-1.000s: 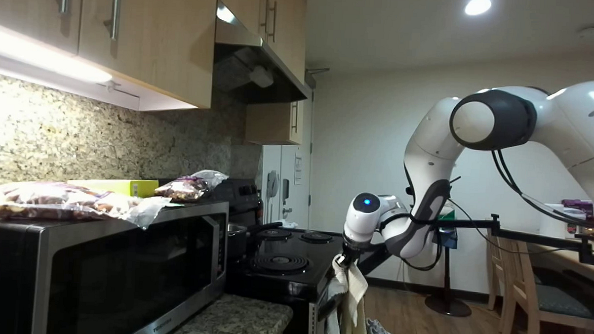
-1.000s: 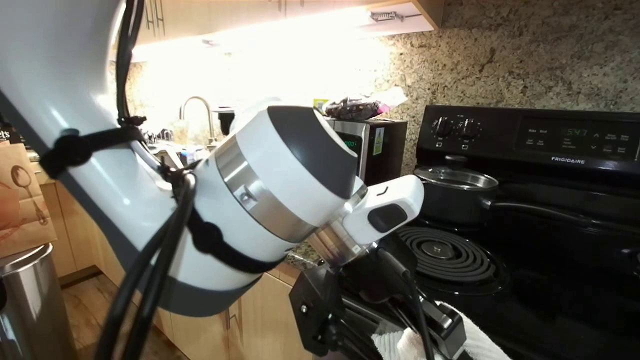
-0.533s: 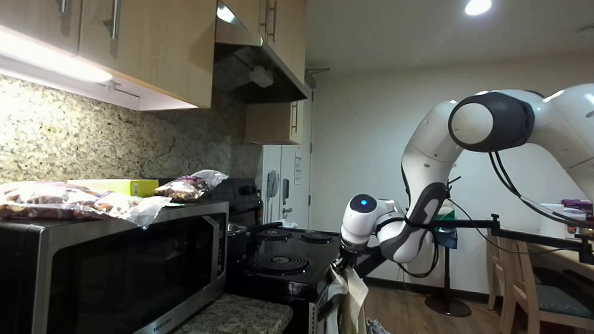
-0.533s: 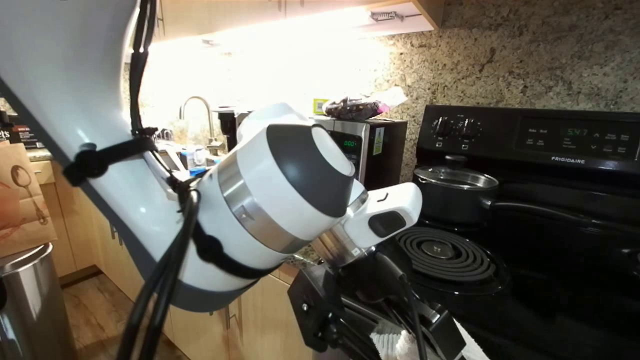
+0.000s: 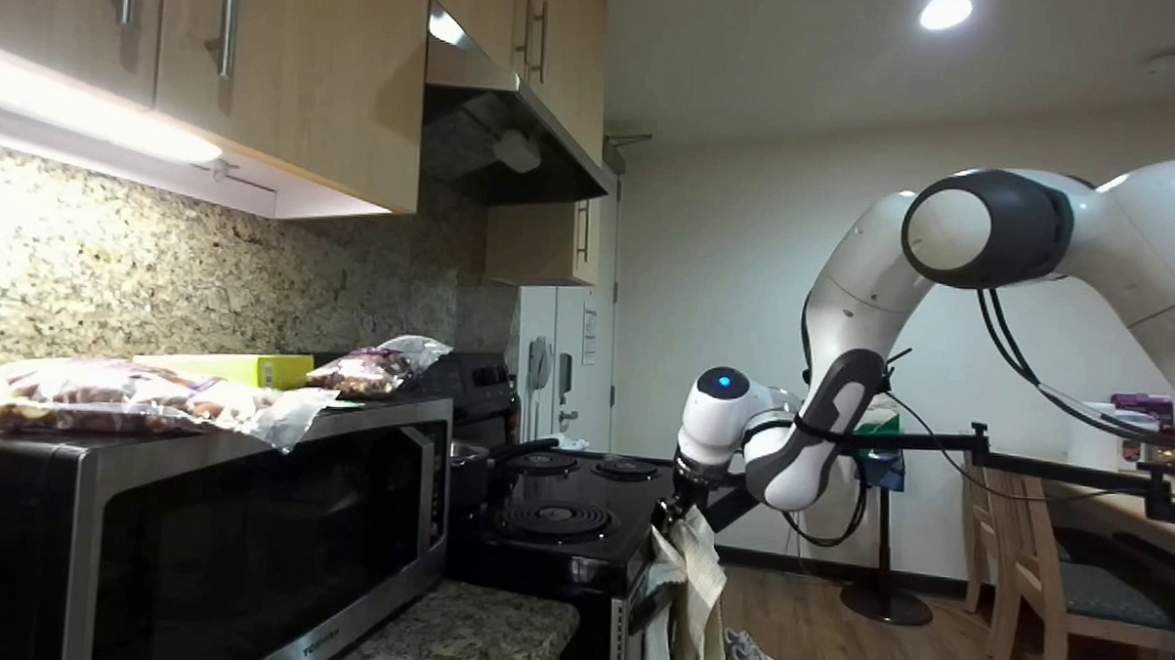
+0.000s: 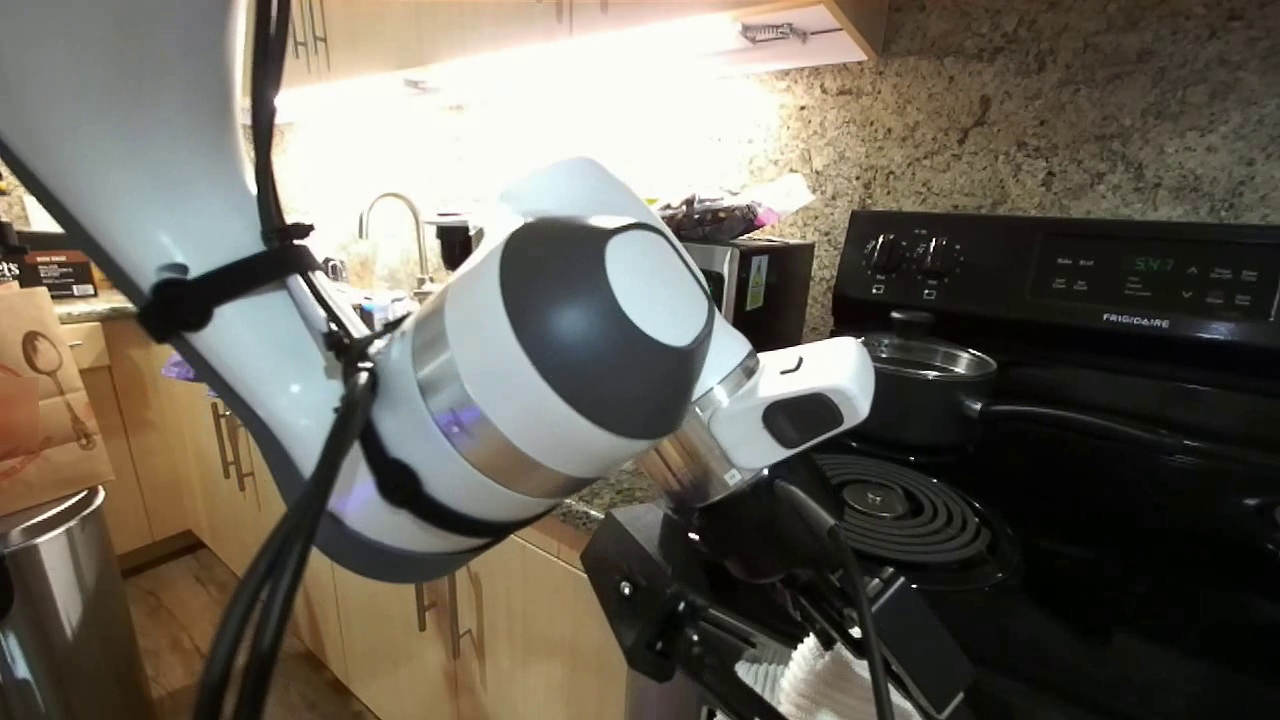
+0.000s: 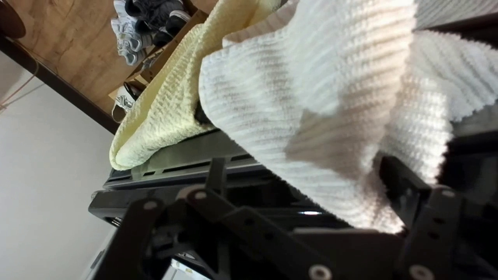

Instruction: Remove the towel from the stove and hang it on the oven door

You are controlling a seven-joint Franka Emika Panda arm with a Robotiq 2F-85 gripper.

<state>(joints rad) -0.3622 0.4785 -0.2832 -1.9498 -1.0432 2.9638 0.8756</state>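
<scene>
Two cloths, at least, hang at the front of the black Frigidaire range (image 6: pixel 1120 580): a white ribbed towel (image 7: pixel 280 85), taken here as the task's item, and a pale yellow towel (image 7: pixel 167 105). The white towel is off the range top and lies at the handle bar (image 5: pixel 642 614) of the oven door (image 7: pixel 190 152), its lower part hanging down in front. Removal is judged complete; hanging is judged nearly so. Claw (image 7: pixel 303 165): jaws well apart, not clamped on anything. One finger (image 7: pixel 406 179) sits against or just beside a fold of the white towel; which of these cannot be told. Left to do, in this judgement: back the claw away without snagging the cloth, then confirm that it holds. How far it passes behind the bar is hidden.

Containers. Saucepan (image 6: pixel 915 415) at the rear of the range: glass lid (image 6: pixel 935 355) on, contents not discernible. Toshiba microwave (image 5: pixel 277 534) on the granite bench (image 5: pixel 470 629): door closed, interior not visible through the dark glass. On top of it, a large clear bag (image 5: pixel 116 397) and a smaller clear bag (image 5: pixel 366 369), both holding mottled pieces too unclear to name; near them a lime-green box (image 5: pixel 229 368), contents hidden. Steel bin (image 6: pixel 80 600), in an exterior view: interior not visible; a printed paper bag (image 6: pixel 60 400) stands at its top, whether inside or behind cannot be told.
</scene>
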